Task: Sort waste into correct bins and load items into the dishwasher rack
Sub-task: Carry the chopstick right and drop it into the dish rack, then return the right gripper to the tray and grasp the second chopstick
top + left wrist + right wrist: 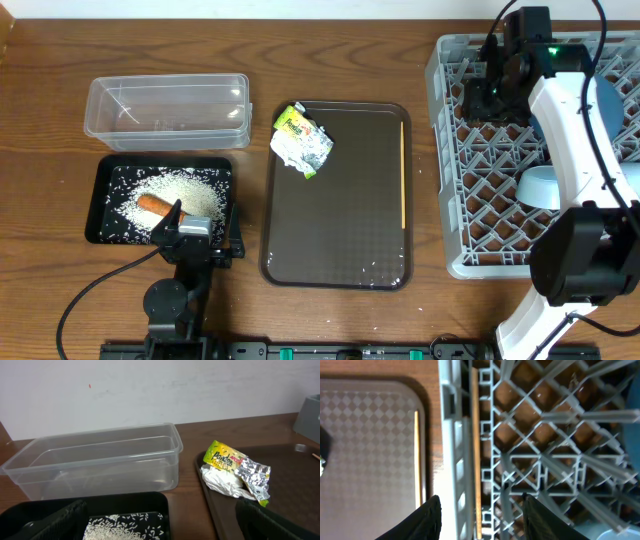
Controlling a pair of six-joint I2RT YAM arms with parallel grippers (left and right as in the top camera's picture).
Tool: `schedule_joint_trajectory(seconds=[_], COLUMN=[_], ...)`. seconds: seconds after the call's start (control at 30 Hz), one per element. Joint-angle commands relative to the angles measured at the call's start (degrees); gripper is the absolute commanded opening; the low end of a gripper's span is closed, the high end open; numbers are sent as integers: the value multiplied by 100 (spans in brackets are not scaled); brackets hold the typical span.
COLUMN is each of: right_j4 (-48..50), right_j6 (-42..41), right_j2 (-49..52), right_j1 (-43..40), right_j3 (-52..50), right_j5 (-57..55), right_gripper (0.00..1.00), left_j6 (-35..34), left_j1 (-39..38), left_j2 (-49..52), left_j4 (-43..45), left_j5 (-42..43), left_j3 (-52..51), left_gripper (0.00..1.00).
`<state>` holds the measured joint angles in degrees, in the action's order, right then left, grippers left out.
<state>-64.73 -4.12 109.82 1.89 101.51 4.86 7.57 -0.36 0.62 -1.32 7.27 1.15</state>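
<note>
Right wrist view: right gripper (479,519) spread apart astride the grey dishwasher rack's (451,435) wall, one wooden chopstick (476,450) lying just inside, unheld. Second chopstick (403,170) on the brown serving tray (340,220) beside the crumpled wrapper (302,140). Left gripper (160,522) wide open, empty, over the rice-filled black tray (108,175).

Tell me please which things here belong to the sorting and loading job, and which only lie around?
Job: wrapper, rice, carrot, black tray, clear box, chopstick on the serving tray, chopstick in the rack, rack, light-blue bowl.
Lying around: brown serving tray, table.
</note>
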Motion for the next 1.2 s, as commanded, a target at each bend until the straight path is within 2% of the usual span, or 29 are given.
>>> schedule_joint_trajectory(seconds=[0.0,0.1,0.23,0.47,0.67,0.87,1.17], right_j4=[-87,-260,-522,-597,31,992,1679], right_j6=[-387,-804,-968,-2273,-2973,-2752,-2778], right_j2=[-474,-782,-997,-763,-479,-356,-184], right_j1=[264,557,1200,2435,2739,2732,2706], right_j3=[-2,-2,-4,-321,-1198,-1998,-2474], right_j5=[11,74,474,-1036,-1213,-1008,-951], right_gripper=[50,57,64,81,79,76,72], left_j6=[52,52,52,52,52,52,52], left_j1=[28,28,28,31,28,31,28], left_j2=[-39,-39,-39,-39,-39,-39,-39], left_j4=[-203,-203,-203,-203,-203,-201,-201], left_j5=[61,61,61,61,61,61,61], left_j3=[-92,-92,-92,-92,-92,-92,-92], left_gripper=[96,96,96,96,96,96,96])
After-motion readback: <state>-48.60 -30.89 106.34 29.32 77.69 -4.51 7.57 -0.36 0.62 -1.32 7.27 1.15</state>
